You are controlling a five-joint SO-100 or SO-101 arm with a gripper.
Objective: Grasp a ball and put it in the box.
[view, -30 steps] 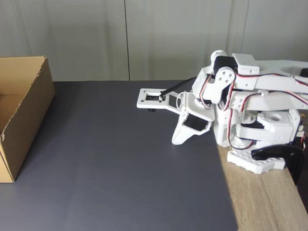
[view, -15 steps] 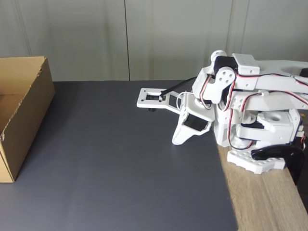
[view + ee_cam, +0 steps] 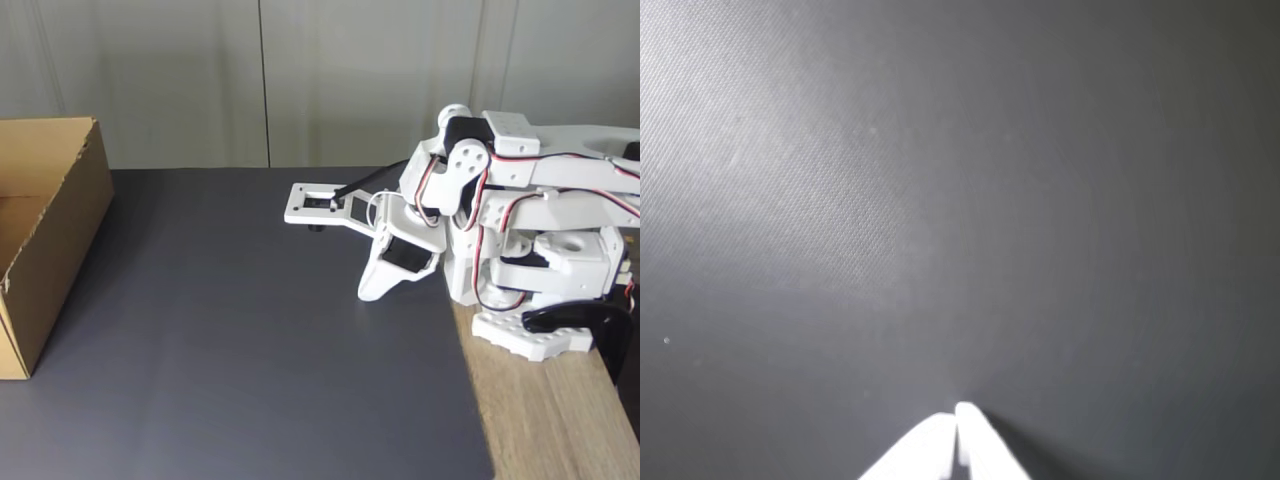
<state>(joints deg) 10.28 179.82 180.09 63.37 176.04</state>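
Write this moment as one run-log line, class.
arm: folded at base | gripper: jaws shut, empty, over the mat | box: left edge, fixed view | grasp: not begun

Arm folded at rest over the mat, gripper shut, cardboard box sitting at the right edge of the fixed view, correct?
Not quite: the cardboard box sits at the left edge of the fixed view, not the right. The rest holds: the arm is folded over the dark mat, and the gripper is shut, as the wrist view shows.

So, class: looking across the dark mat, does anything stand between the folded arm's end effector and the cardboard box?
Nothing visible does. In the fixed view the dark mat lies bare between the end effector at right and the box at far left.
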